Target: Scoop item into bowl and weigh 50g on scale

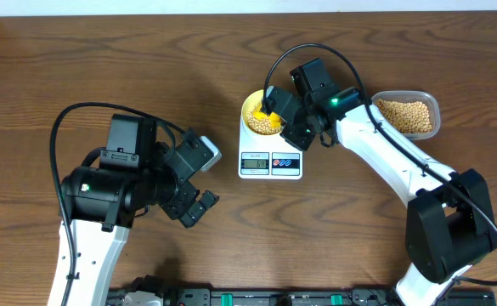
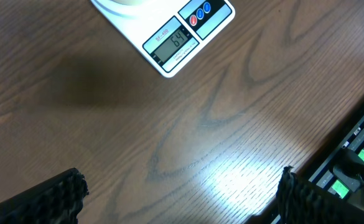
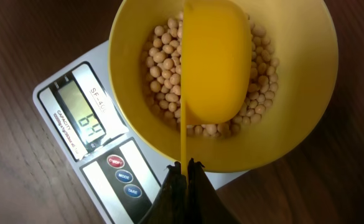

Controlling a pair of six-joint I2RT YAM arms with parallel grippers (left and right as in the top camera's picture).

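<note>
The pale yellow bowl stands on the white scale and holds many tan beans. The display reads 64. My right gripper is shut on the thin handle of the bright yellow scoop, whose head is tipped on its side over the beans in the bowl. My left gripper is open and empty above bare wood, left of and in front of the scale.
A clear plastic container with more beans stands right of the scale, behind my right arm. Black equipment with green patches runs along the table's front edge.
</note>
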